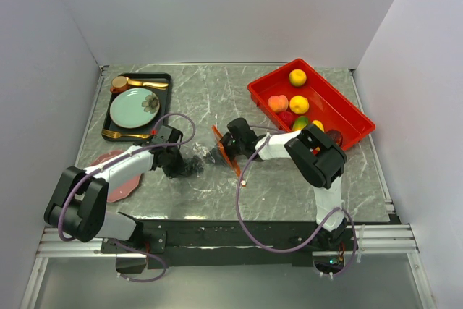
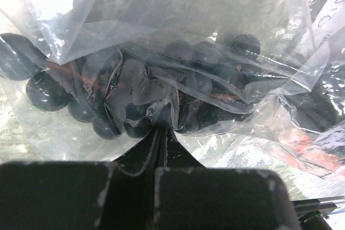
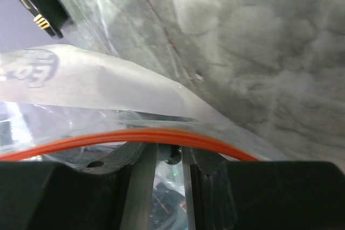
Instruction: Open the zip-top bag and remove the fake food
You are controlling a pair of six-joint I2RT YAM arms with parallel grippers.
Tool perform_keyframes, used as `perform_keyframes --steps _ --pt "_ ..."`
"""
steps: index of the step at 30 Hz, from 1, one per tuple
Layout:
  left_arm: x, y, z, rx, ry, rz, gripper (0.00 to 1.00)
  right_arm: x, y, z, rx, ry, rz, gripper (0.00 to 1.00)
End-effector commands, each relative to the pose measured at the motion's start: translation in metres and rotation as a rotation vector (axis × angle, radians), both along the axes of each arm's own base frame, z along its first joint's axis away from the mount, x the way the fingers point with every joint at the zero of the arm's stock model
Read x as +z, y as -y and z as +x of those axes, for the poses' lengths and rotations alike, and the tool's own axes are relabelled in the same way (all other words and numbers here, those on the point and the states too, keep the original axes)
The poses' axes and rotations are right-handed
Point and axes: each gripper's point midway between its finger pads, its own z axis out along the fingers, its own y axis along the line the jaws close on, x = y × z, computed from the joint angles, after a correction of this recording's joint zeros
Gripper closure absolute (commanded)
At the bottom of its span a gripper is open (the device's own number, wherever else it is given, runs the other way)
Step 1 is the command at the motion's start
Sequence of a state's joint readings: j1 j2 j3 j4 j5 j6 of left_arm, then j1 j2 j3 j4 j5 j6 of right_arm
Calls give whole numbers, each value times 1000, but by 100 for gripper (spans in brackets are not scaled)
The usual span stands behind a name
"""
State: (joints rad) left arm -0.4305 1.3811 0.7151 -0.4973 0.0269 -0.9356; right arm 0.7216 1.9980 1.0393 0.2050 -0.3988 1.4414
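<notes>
The zip-top bag (image 1: 207, 155) lies crumpled at mid-table between my two grippers. My left gripper (image 1: 185, 165) is shut on a fold of its clear plastic (image 2: 161, 36); its jaws (image 2: 160, 131) pinch the film just below a dark purple grape cluster (image 2: 161, 87) inside. My right gripper (image 1: 233, 147) is part open at the bag's mouth, with the orange-red zip strip (image 1: 225, 151) standing up. In the right wrist view the strip (image 3: 161, 136) arcs across my fingertips (image 3: 168, 146). The white slider is at the strip's near end. Other fake food, yellow (image 1: 297, 77), peach (image 1: 278, 103) and more, lies in the red tray (image 1: 349, 103).
A black tray (image 1: 166, 77) at the back left holds a mint-green plate (image 1: 135, 107) and gold cutlery (image 1: 148, 84). A flat red piece (image 1: 119, 187) lies under the left arm. White walls close in the table on three sides.
</notes>
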Motion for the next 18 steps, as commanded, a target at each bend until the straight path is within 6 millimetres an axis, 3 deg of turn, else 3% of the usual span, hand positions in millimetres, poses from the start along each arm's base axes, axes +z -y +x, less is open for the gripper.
perform_keyframes --steps 1,18 --pt "5 -2 7 -13 20 15 99 14 -12 12 -25 16 13 68" --pt "4 1 7 -21 28 3 99 1 -16 5 -13 -30 -82 72"
